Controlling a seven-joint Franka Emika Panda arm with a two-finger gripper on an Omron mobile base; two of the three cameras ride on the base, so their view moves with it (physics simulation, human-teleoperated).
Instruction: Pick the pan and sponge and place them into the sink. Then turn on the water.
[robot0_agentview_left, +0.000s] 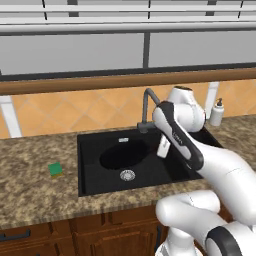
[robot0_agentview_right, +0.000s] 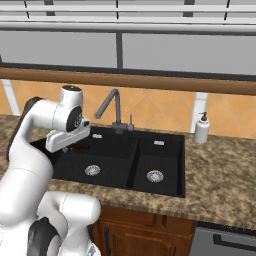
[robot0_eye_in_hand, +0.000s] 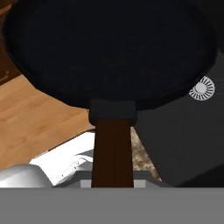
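Note:
The black pan hangs over the large basin of the black sink, a little above its silver drain. My gripper is shut on the pan's dark brown handle, at the pan's right in the left base view. In the right base view, my hand sits over the left basin with the handle poking out of it. The green and yellow sponge lies on the counter left of the sink, apart from the gripper. No water runs from the faucet.
A white soap dispenser stands at the back right of the sink. The gooseneck faucet rises behind the basins, close to my arm. Speckled stone counter surrounds the sink, with cabinet drawers below its front edge.

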